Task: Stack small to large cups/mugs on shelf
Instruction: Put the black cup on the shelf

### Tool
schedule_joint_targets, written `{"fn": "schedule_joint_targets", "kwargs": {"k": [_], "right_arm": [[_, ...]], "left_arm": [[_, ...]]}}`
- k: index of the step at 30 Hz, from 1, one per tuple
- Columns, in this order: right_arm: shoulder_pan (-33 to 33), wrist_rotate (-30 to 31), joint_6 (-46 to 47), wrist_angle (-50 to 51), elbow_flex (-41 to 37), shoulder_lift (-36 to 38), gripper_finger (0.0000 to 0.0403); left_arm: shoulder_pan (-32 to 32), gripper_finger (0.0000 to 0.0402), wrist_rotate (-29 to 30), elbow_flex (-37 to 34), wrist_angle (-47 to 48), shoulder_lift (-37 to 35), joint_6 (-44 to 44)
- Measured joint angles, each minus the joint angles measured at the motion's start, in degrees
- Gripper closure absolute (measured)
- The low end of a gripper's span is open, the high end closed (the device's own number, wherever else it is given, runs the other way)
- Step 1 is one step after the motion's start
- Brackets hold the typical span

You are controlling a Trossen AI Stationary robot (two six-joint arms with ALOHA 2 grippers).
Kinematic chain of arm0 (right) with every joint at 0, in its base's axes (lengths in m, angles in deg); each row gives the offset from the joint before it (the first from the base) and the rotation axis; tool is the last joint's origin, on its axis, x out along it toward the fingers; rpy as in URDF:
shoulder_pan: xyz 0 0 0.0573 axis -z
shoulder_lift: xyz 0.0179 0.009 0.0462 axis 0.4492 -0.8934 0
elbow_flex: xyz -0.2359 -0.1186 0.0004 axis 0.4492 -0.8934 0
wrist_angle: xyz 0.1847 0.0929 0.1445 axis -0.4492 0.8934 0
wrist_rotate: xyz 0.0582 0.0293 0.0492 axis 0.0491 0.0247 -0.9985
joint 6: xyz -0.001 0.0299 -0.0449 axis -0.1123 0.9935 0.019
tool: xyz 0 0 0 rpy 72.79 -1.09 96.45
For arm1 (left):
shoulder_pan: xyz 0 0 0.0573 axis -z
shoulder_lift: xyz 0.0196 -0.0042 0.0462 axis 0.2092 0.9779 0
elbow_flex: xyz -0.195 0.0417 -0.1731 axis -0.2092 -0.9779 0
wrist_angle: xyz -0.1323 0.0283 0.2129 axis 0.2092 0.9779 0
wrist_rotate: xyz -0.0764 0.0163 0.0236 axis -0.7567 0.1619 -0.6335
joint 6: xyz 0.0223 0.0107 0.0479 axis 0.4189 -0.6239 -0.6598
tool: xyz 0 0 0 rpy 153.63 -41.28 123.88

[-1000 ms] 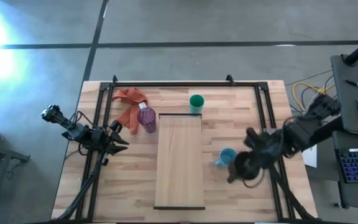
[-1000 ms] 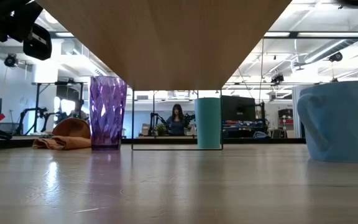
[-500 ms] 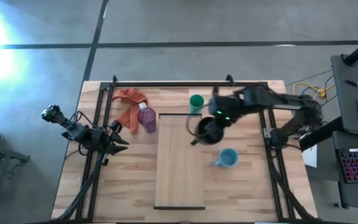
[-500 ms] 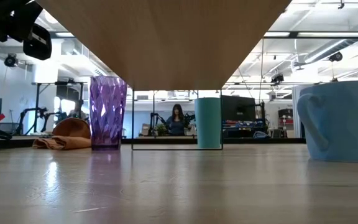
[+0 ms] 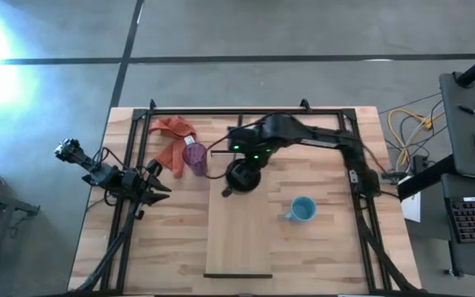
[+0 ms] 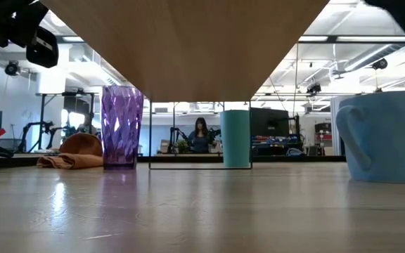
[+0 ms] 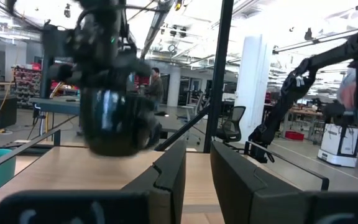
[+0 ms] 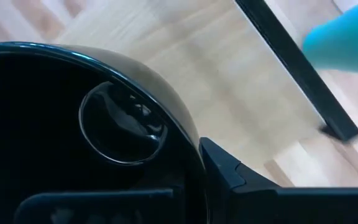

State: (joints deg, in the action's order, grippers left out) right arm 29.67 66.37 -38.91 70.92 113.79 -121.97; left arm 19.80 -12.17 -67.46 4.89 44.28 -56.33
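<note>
High view: right gripper (image 5: 239, 175) carried black mug (image 5: 242, 176) leftward over shelf (image 5: 239, 231).

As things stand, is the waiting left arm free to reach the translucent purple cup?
Probably yes. The left gripper sits at the table's left edge, pointing past the translucent purple cup, with bare tabletop between them. The orange cloth lies beside the cup, not across the path, and the right gripper holds the black mug over the light wooden shelf.
</note>
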Motion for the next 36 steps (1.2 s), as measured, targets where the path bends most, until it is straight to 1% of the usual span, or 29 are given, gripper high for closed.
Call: {"fn": "schedule_joint_targets", "kwargs": {"k": [4, 8, 12, 17, 21, 24, 30, 36], "right_arm": [[1.26, -0.97, 1.39, -1.32, -0.88, -2.05, 0.0375], [1.89, -0.84, 2.65, -1.29, -0.45, -2.27, 0.038], [2.3, 1.77, 4.32, -1.44, -0.09, -1.78, 0.038], [2.52, 2.23, 4.7, -1.93, -0.07, -0.87, 0.0349], [2.44, 0.45, 4.71, -2.0, -0.07, -0.87, 0.0318], [2.39, 1.73, 4.64, -1.86, -0.07, -0.87, 0.03], [3.05, 3.3, 3.42, 1.05, -0.05, 0.33, 0.0277], [3.06, 3.48, 1.02, 1.05, -0.07, 3.88, 0.0261]], "left_arm": [[0.0, 0.034, 0.0, 0.0, 0.04, 0.01, 0.0], [0.0, 0.034, 0.0, 0.0, 0.08, -0.02, 0.0], [0.0, 0.034, -0.02, 0.0, 0.11, 0.01, 0.0], [0.0, 0.034, 0.0, 0.0, 0.13, 0.01, 0.0], [0.0, 0.034, -0.02, 0.0, 0.14, 0.01, 0.0], [0.0, 0.034, -0.02, 0.0, 0.13, 0.01, 0.0], [0.0, 0.034, -0.01, 0.0, 0.13, 0.01, 0.0], [0.0, 0.034, 0.0, 0.0, 0.13, -0.01, 0.0]]}}
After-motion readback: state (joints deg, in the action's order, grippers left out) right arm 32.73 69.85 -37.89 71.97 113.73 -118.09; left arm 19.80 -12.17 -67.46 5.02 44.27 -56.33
